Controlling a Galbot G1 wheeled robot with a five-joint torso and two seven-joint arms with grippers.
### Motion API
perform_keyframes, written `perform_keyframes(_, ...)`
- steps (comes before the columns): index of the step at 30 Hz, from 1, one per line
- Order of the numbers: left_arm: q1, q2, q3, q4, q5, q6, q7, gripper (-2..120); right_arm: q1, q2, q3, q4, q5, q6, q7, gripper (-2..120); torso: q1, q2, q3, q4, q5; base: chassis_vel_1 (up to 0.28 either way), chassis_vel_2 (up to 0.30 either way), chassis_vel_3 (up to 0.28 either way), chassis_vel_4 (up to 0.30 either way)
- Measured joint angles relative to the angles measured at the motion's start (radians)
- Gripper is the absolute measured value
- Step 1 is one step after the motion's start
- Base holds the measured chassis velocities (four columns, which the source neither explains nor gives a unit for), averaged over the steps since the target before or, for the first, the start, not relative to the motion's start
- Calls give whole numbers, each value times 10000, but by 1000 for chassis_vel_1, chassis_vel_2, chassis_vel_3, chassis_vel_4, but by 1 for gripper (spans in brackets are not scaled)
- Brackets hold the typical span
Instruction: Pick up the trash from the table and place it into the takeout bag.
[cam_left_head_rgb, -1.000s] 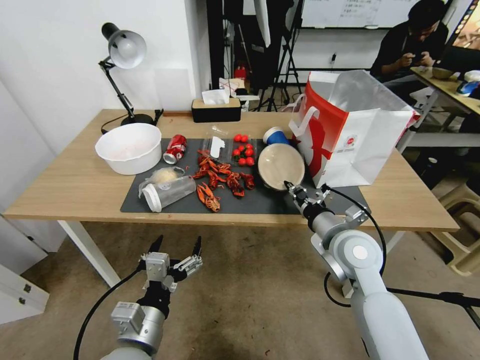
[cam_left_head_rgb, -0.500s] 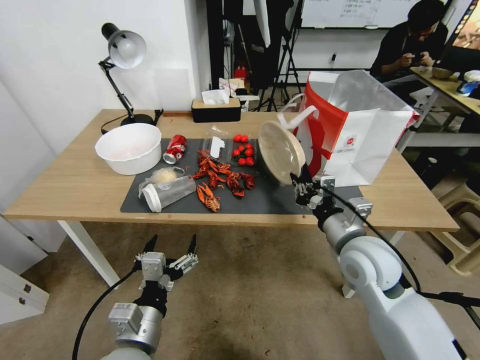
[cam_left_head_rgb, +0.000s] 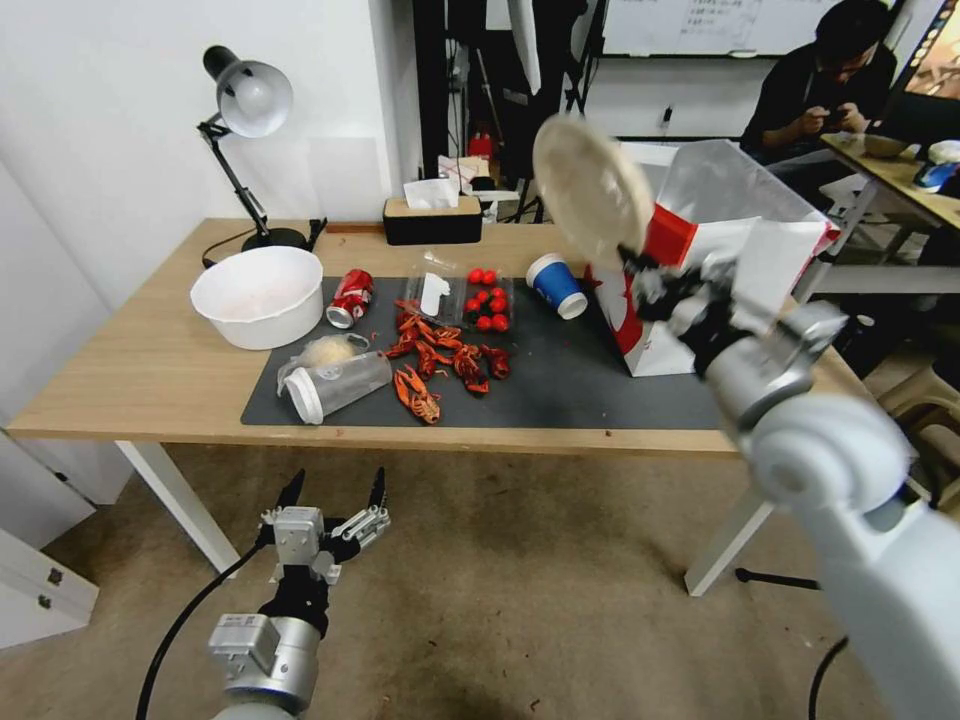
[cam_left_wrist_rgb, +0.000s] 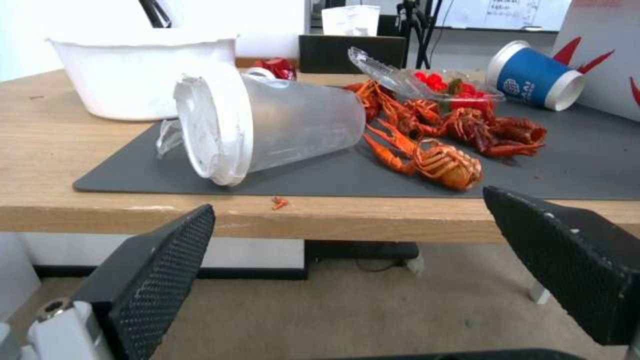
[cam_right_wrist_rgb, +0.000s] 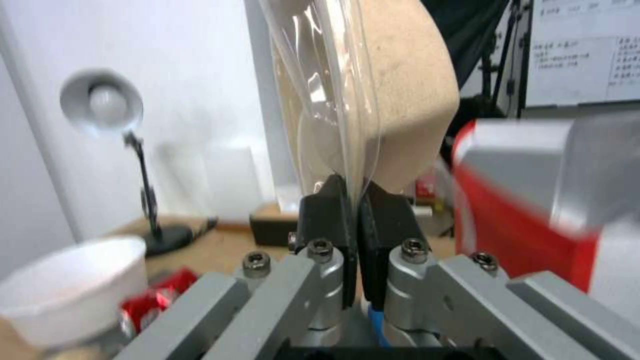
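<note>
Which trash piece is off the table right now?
The round tan bowl, pinched at its rim by the right gripper and held up beside the takeout bag; the others lie on the table.

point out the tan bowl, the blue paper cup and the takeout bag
tan bowl (cam_left_head_rgb: 590, 185), head view, on its round underside, held up in the air.
blue paper cup (cam_left_head_rgb: 551, 282), head view, on its blue side wall, lying on the mat.
takeout bag (cam_left_head_rgb: 790, 255), head view, on its white front panel.

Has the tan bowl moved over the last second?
Yes. The right gripper has lifted the tan bowl off the mat, up and back to beside the top of the takeout bag.
</note>
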Motion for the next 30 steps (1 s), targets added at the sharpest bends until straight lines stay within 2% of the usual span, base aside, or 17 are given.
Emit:
perform_keyframes(4,0,-21,28,-16,25,0,-9,100,502,-226,71,-214,295,83,239,0,0,0,0,0,4,0,0,0,0)
perform_keyframes(6,-15,-23,39,-15,35,0,-12,100,1228,-530,111,-611,591,93,802,0,0,0,1,0,2,0,0,0,0)
perform_keyframes(11,-38,-28,78,7,42,0,-11,100,1903,-863,107,-1415,452,-589,1918,0,0,-2,1,0,2,0,0,0,0)
perform_keyframes(16,-57,-18,89,44,43,3,-9,100,1952,-987,109,-1924,447,-1275,2279,0,0,-2,0,-1,3,0,0,0,0)
perform_keyframes(21,-79,2,92,68,29,12,-3,100,1912,-954,69,-2095,469,-1536,2347,0,1,-2,1,-1,3,0,0,0,0)
perform_keyframes(24,-110,14,105,127,-2,7,-59,100,1938,-914,27,-2217,598,-1603,2388,15,0,-2,0,0,1,0,0,0,0)
perform_keyframes(25,-110,14,105,127,-2,7,-59,100,1938,-914,27,-2217,598,-1603,2388,15,0,-2,0,0,1,0,0,0,0)
perform_keyframes(28,-132,31,103,164,8,29,-253,100,1977,-929,-7,-2320,552,-1636,2361,30,0,-2,0,0,1,0,0,0,0)
perform_keyframes(29,-132,31,103,164,8,29,-253,100,1977,-929,-7,-2320,552,-1636,2361,30,0,-2,0,0,1,0,0,0,0)
perform_keyframes(30,-134,51,96,172,8,38,-261,100,1979,-935,-19,-2347,500,-1615,2331,34,1,-2,0,0,0,0,0,0,0)
